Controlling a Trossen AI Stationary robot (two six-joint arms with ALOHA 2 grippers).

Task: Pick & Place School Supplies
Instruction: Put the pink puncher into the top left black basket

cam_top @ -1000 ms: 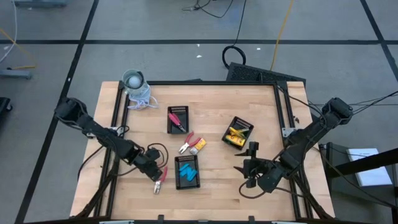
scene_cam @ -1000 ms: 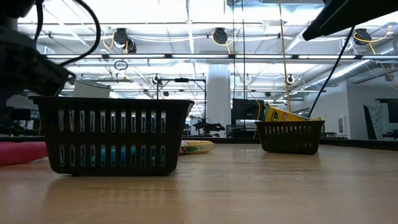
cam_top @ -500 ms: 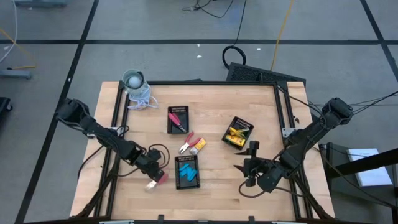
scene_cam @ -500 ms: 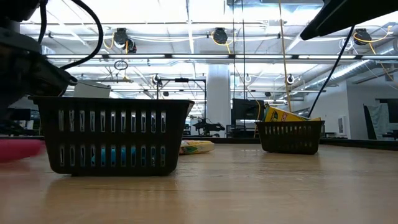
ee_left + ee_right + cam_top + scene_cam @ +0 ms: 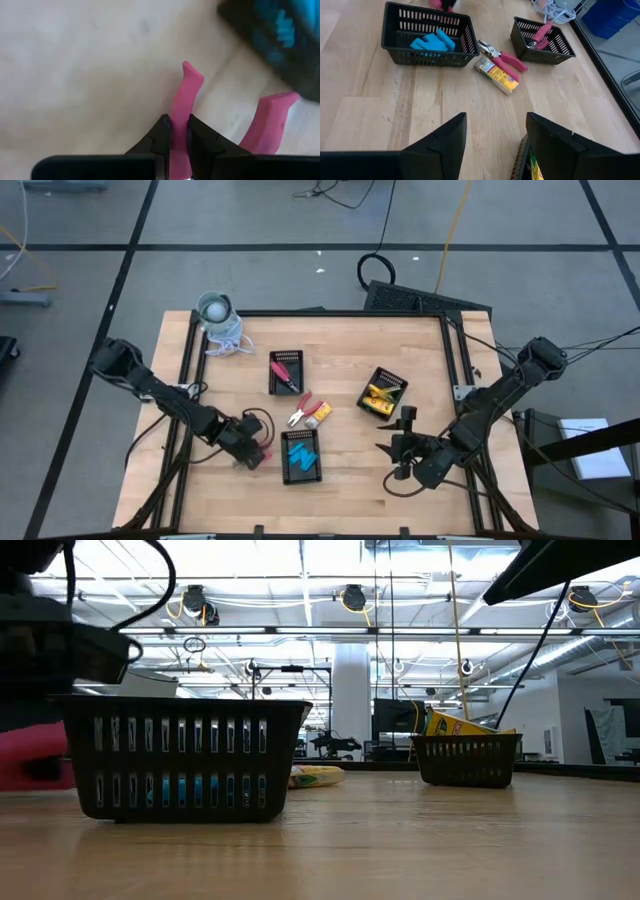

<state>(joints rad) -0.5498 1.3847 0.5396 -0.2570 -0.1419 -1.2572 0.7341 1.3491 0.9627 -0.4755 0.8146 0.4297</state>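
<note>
- Left wrist view: left gripper (image 5: pixel 175 132) clamped on one handle of red-handled pliers (image 5: pixel 186 100), evidently for lifting; blue-filled tray (image 5: pixel 280 35) just beyond.
- Right gripper (image 5: pixel 492 135): parted, empty, waiting apart.

Red-handled tool (image 5: pixel 179 125) cut off at wrist view's edge, its head hidden behind left pincer (image 5: pixel 175 131), blue-filled tray (image 5: pixel 280 37) blurred
</note>
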